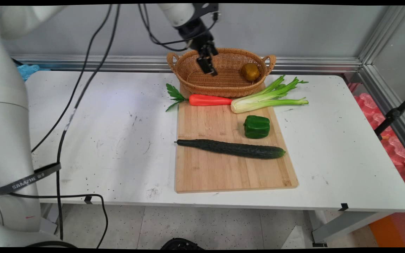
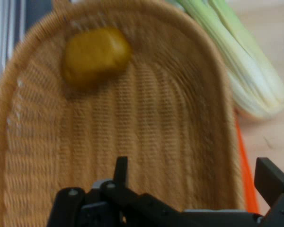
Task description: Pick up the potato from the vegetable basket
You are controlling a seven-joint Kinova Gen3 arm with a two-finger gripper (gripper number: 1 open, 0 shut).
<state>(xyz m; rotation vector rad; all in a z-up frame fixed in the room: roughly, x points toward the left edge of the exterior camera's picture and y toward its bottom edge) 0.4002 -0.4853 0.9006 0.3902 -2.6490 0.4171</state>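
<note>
My gripper (image 1: 209, 67) hangs over the left half of a woven wicker basket (image 1: 223, 89) at the back of the table. In the hand view the gripper (image 2: 196, 176) stands open above the basket's floor (image 2: 170, 113), and nothing lies between its fingers. A brownish-yellow round fruit or potato (image 1: 250, 72) rests in the basket's right end, apart from the gripper; the hand view has it (image 2: 95, 56) at the upper left.
A wooden cutting board (image 1: 223, 172) lies in front of the basket. On it are an orange carrot (image 1: 209, 100), a celery stalk (image 1: 269, 98), a green bell pepper (image 1: 257, 127) and a long dark cucumber (image 1: 232, 148). Black cables hang at the left.
</note>
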